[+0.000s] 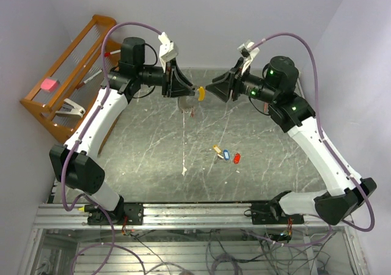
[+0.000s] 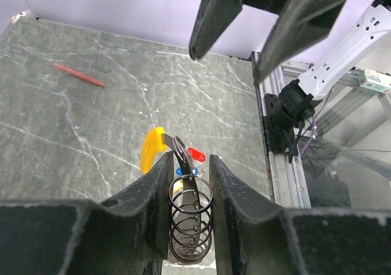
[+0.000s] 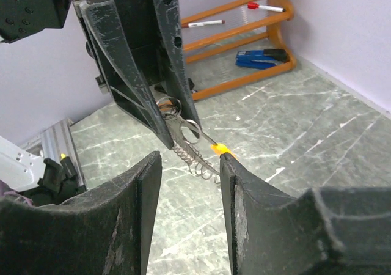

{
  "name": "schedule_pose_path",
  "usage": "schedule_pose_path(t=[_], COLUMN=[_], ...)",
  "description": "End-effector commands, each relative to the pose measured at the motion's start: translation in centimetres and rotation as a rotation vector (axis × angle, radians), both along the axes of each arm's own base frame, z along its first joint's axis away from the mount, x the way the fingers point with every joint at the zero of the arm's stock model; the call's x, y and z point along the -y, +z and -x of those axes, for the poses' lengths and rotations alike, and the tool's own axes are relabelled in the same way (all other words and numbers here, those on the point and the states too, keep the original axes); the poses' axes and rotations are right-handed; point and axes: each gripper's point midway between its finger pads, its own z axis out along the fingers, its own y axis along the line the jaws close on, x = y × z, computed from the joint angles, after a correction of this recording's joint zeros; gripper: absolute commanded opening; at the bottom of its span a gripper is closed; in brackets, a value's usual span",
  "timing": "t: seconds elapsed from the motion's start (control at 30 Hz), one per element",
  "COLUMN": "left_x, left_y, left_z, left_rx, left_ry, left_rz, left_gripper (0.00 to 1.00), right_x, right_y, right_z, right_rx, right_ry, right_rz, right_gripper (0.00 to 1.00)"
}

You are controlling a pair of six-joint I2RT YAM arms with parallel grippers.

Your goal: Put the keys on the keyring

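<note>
So far, by my reckoning, nothing is threaded. The keyring [image 1: 194, 96] hangs in the air over the far middle of the tabletop [image 1: 140, 159], and I can see no key on its wire in either wrist view. The keys [image 1: 226, 155] lie loose on the stone, nearer my bases and a little to the right of the ring, well apart from it. An orange-yellow one, a blue one and a red one sit close together; a green one I cannot find. So the ring is lifted and presented, and every key has yet to be picked up and worked onto the wire. I judge the task barely begun.

My left pincer [image 2: 189, 159] is nearly closed, its two pads pressing the sides of the keyring's silvery loops, which stand between them. The yellow banana-shaped piece [image 2: 151, 150] sticks out beyond the fingertips.

My right pincer [image 3: 188, 159] stands partly open and holds nothing. Its own camera shows the wire loops in the gap between its fingers, but I cannot tell whether they sit inside that gap or just ahead of it; I see no contact. From overhead its tips are just beside the yellow piece, facing the left pincer
</note>
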Motion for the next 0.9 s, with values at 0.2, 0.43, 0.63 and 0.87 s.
schedule_pose_path(t=[0.2, 0.43, 0.63, 0.87], left_x=[-0.7, -0.6, -0.7, -0.7], left_y=[2.4, 2.5, 2.1, 2.3], left_z=[1.5, 1.8, 1.6, 1.8], left_rx=[0.073, 0.062, 0.069, 0.064], left_ry=[-0.059, -0.083, -0.072, -0.078], left_rz=[0.038, 0.048, 0.034, 0.043], left_gripper=[0.07, 0.07, 0.07, 0.07], right_x=[1.0, -0.7, -1.3, -1.7], right_y=[-1.1, -1.6, -1.2, -1.5], right_z=[-0.1, 0.2, 0.9, 0.6], right_rx=[-0.044, -0.091, -0.134, -0.151], right_ry=[0.079, 0.205, 0.268, 0.286], right_rz=[-0.059, -0.1, -0.13, -0.154], right_gripper=[0.32, 0.26, 0.19, 0.23])
